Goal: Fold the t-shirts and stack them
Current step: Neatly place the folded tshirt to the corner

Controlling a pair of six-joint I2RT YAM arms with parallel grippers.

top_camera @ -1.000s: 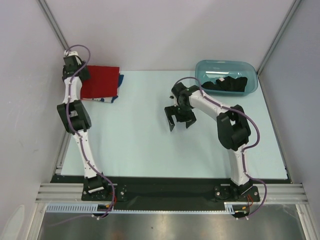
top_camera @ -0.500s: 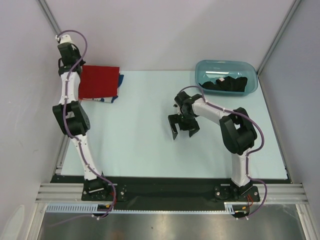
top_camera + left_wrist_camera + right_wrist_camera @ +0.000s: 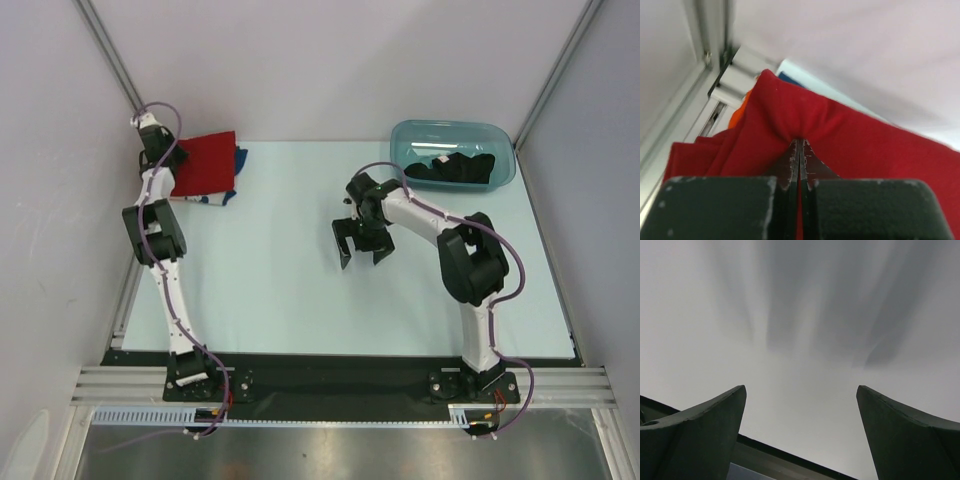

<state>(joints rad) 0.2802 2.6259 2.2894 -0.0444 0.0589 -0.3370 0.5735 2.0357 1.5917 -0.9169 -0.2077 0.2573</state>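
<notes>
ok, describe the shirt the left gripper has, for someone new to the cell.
Far left corner of the table. The left gripper is shut on the edge of the folded red t-shirt. It is plain and lies on a blue t-shirt that only peeks out.

Gripper: the left gripper (image 3: 799,145) has its jaws pressed together, pinching a fold of cloth.
Held cloth: red tee (image 3: 865,145), bunched into a crease at the tips and spreading to both sides.
Behind the fold: a sliver of blue cloth (image 3: 790,78).
Left of the fold: an orange patch (image 3: 740,112).
Background: metal rail (image 3: 715,30) at upper left, pale wall (image 3: 865,50) beyond.
</notes>
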